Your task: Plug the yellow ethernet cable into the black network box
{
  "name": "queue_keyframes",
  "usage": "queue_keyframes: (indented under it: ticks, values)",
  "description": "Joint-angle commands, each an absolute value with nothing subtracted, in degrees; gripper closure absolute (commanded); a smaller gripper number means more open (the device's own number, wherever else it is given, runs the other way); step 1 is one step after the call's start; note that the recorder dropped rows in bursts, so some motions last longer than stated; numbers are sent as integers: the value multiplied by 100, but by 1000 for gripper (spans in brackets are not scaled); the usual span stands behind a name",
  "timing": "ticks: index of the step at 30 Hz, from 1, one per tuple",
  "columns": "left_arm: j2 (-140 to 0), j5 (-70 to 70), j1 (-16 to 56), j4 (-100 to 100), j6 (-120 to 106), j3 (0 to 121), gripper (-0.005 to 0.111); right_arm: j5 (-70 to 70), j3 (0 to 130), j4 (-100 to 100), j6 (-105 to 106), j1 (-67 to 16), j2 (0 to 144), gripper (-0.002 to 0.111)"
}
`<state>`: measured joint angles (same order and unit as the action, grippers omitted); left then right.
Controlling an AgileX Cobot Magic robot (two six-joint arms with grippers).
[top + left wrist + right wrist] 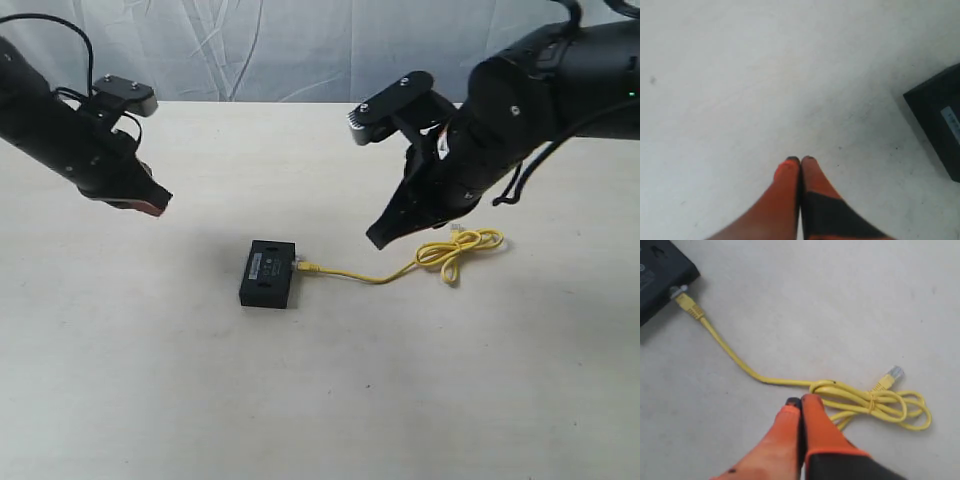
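While both claws hang clear of the work, the black network box [268,273] lies flat near the middle of the desk [150,380], white label up, and the yellow ethernet cable [447,254] runs off from it toward 3 o'clock in the exterior view, ending in a knotted coil at about 3 o'clock from the box. One plug [682,296] sits against the box's side face at a port; whether it is clicked fully home cannot be told from these views. The free plug [894,373] rests on the desk beside the coil. The left claw [155,203] hovers at 10 o'clock from the box, fingers pressed together and holding nothing. The right claw [378,238] hovers well above the desk between box and coil, fingers likewise together and empty. The cord looks light and limp, so pushing on its slack would probably only buckle it; the sensible hold is on the yellow boot just behind the clear plug, which is stiff but small and likely brittle at its latch. The box looks light and smooth enough to slide under a push, so it would want bracing from the far side. No bin or tray is present; the box's port is the only receptacle.
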<state>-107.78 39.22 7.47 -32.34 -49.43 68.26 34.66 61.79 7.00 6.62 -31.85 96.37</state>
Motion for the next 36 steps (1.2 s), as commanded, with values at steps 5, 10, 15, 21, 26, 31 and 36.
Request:
queue_keyframes:
  ticks: [5,10,15,21,26,31,36]
  values:
    - [-9446,3872,511,-3002,-4083,6361,107,3364,5648,-386,651,-2209,8791,108]
    - [-8416,3716,155,-3044,-3887,5826,107,3364,5158,-627,651,-1717,8049,108]
    - [-7262,3470,0,-3006,-3737,5289,107,3353,4669,-764,651,-1600,7074,108]
    - [-5980,2963,0,-3007,-3510,4436,107,3309,3945,-932,651,-1600,5826,108]
    - [-4894,2541,0,-3007,-3452,3684,107,3036,3217,-932,651,-1600,4513,108]
    - [-3829,2443,0,-3041,-3441,3071,107,2904,2688,-901,544,-1600,2916,108]
    - [-2961,2492,0,-3041,-3441,2685,107,2783,2315,-803,519,-1600,1473,108]
